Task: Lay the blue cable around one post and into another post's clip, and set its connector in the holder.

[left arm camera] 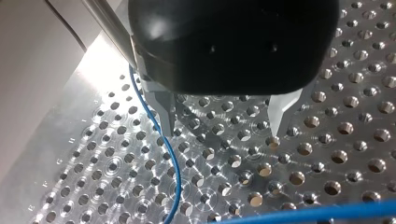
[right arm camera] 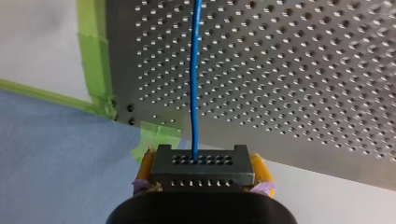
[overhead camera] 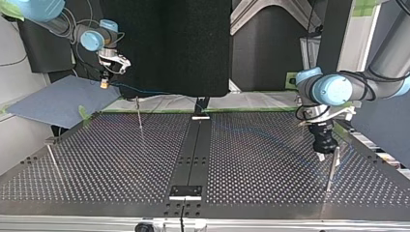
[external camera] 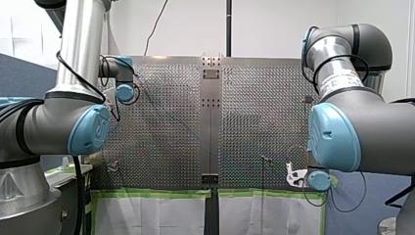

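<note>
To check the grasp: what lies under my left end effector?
Bare perforated table between the open fingers of the left end effector. The blue cable passes beside one finger, outside the gap. The end effector itself hides what lies further back.

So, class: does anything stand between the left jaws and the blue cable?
Nothing visible does. In the left wrist view the cable runs over the table right beside one finger of the open left jaws. A post stands off to that side, not between them.
</note>
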Available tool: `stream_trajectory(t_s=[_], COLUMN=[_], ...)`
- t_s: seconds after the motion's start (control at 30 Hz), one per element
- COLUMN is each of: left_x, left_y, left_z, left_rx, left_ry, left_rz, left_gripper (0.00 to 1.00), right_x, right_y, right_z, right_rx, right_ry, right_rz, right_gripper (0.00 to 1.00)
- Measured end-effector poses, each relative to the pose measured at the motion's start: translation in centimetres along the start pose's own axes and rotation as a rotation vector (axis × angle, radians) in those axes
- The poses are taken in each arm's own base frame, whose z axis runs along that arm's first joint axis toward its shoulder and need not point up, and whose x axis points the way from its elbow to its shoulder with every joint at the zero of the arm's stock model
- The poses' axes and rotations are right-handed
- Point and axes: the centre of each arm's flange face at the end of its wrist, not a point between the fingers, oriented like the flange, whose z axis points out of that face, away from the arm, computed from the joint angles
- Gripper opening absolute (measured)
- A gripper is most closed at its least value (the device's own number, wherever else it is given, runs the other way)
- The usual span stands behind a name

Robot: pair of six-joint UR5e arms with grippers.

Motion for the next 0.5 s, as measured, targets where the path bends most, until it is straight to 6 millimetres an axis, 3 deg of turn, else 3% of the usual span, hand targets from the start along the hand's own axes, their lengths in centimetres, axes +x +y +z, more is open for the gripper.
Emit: stream_trajectory(t_s=[0.5], left_x=[0.0], left_y=[0.0], left_z=[0.0], left_rx=[0.000], left_ry=[-0.001], left_rz=[0.002], left_gripper=[1.00], right_x=[1.3], right_y=[0.2], right_z=[0.3], right_rx=[0.108], right_ry=[0.103], right_rz=[0.136], right_gripper=[0.00])
